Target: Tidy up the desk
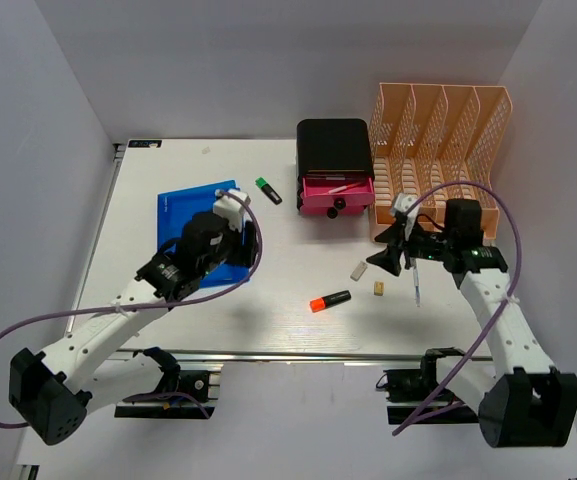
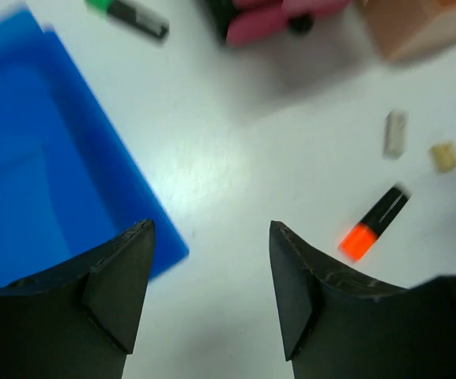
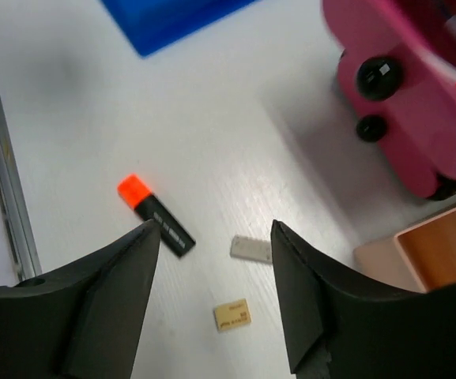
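Observation:
The white desk (image 1: 283, 325) holds loose items. An orange highlighter (image 1: 330, 300) lies near the front centre, with a white eraser (image 1: 359, 270) and a tan eraser (image 1: 378, 289) to its right. A green highlighter (image 1: 268, 190) lies by a blue folder (image 1: 183, 215). My left gripper (image 1: 236, 232) is open and empty above the folder's right edge (image 2: 38, 158), over bare desk (image 2: 212, 229). My right gripper (image 1: 383, 258) is open and empty above the erasers (image 3: 216, 229). The right wrist view shows the white eraser (image 3: 250, 249), tan eraser (image 3: 231, 315) and orange highlighter (image 3: 155, 214).
A black box with an open pink drawer (image 1: 336, 195) stands at the back centre. A peach lattice file rack (image 1: 443, 140) stands at the back right. A pen (image 1: 417, 290) lies under my right arm. A metal rail (image 1: 298, 352) runs along the near edge.

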`<state>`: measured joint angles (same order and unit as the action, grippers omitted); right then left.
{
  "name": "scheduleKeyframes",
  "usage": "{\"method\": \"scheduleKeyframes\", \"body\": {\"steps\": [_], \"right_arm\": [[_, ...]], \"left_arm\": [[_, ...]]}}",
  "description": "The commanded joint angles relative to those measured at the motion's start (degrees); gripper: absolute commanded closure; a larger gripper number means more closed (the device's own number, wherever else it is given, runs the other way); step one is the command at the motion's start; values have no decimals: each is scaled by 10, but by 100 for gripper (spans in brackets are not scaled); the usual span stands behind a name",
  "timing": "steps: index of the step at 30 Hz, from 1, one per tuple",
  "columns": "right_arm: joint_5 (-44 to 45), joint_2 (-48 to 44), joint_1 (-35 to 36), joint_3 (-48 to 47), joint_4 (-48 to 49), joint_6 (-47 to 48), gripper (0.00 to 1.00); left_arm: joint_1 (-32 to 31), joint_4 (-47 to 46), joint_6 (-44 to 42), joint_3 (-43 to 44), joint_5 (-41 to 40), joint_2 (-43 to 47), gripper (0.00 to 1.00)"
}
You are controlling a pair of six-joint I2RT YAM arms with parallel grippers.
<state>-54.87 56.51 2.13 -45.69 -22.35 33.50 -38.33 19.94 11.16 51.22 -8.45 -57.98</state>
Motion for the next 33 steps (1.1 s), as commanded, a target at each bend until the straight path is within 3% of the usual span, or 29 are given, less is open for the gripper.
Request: {"method": "scheduleKeyframes", "body": {"steps": [1, 2, 8, 12, 17, 19, 27, 33], "right_arm": [[72, 54, 30, -33, -123, 140, 35], [95, 66, 34, -36, -125, 141, 34], [293, 87, 60, -34, -75, 41, 49], [440, 88, 58, -23, -37, -54, 67], [565, 90, 52, 8, -22, -109, 60], [582, 113, 44, 14, -15, -124, 55], [588, 187, 19, -12, -19, -144, 51], [572, 233, -5, -23, -21, -144, 50]], "left_arm": [[4, 16, 9, -42, 15, 10, 30], [4, 7, 4, -47, 16, 8, 28], [4, -27, -27, -88, 23, 10, 26], [4, -23, -39, -100, 31, 39, 27], [4, -9, -40, -108, 12, 68, 26], [4, -10, -39, -109, 16, 78, 26], [4, -9, -39, -112, 10, 80, 25], [4, -7, -41, -111, 14, 68, 18]]}}
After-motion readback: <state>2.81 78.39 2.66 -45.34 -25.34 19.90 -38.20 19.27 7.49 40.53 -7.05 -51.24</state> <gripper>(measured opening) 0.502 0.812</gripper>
